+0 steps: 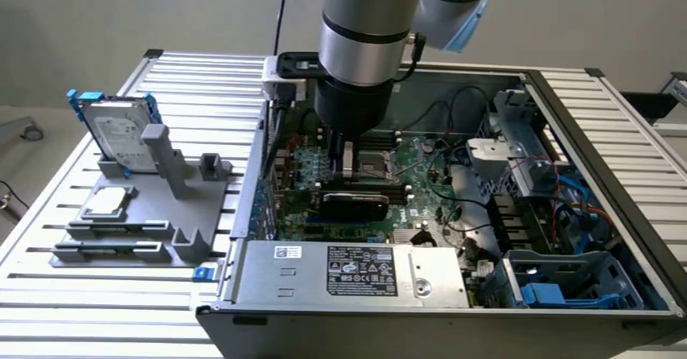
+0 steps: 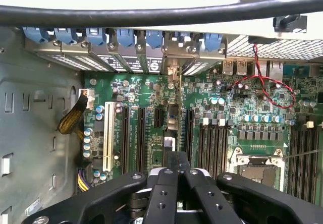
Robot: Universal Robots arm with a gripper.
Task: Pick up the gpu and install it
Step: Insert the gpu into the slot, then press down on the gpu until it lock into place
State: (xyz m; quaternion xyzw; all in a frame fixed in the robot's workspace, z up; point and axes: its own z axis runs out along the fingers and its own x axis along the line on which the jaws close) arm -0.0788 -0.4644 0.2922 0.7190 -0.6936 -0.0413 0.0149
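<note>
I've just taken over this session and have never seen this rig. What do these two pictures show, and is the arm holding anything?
The exterior view shows one robot arm reaching down into an open computer case on a slatted table. Its gripper is shut right above the gpu, the black-covered card standing on the motherboard. Whether it pinches the card, I cannot tell. The wrist view looks down past the fingers. On the exterior view's left, a grey holder carries a hard drive.
</note>
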